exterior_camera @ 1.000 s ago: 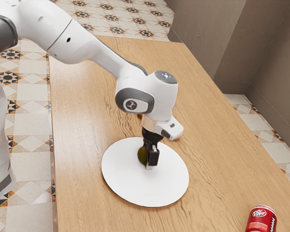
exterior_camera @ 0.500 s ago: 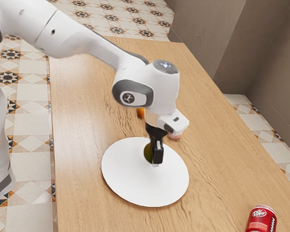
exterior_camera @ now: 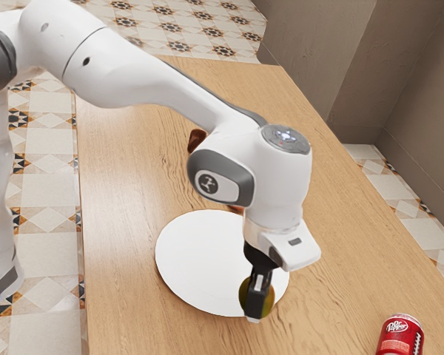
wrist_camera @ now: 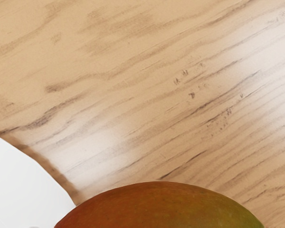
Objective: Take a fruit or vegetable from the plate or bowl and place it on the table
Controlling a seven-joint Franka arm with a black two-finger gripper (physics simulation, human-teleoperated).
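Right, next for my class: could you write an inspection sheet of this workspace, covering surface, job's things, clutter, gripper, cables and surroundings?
Surface: wood-grain table.
Job's things: white plate; red-green fruit, in the exterior view overlapping the plate's rim.
Clutter: red Dr Pepper can, upright; dark reddish-brown object beyond the plate, unidentified; another reddish thing, mostly hidden by the arm.
Gripper: black gripper, pointing down, shut on the fruit.
Cables: nothing seen.
Surroundings: patterned tile floor; brownish wall.
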